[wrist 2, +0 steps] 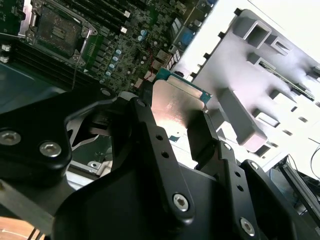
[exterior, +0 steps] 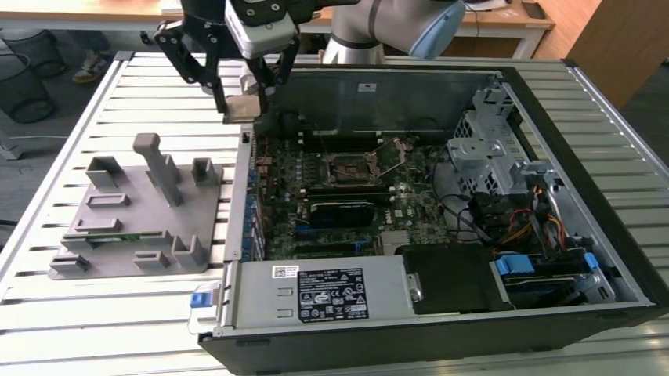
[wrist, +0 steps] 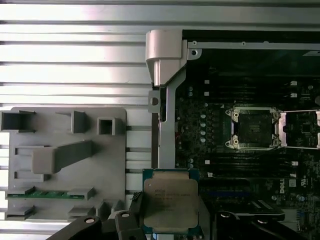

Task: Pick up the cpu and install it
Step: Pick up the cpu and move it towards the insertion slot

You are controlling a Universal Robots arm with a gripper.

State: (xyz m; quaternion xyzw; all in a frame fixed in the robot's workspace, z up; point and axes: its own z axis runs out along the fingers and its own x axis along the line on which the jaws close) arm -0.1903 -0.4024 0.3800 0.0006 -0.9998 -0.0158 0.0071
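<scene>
Two fingers [wrist 2: 150,135] of the gripper [exterior: 246,98] are clamped on opposite edges of the cpu [wrist: 171,202], which is held aloft well apart from the open socket [wrist: 252,127], and it is judged best carried level and squared to that socket's frame.

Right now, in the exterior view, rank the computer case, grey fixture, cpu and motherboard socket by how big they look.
1. computer case
2. grey fixture
3. motherboard socket
4. cpu, only slightly smaller; held raised in the end effector, partly covered, so ranks three and four are unsure.
</scene>
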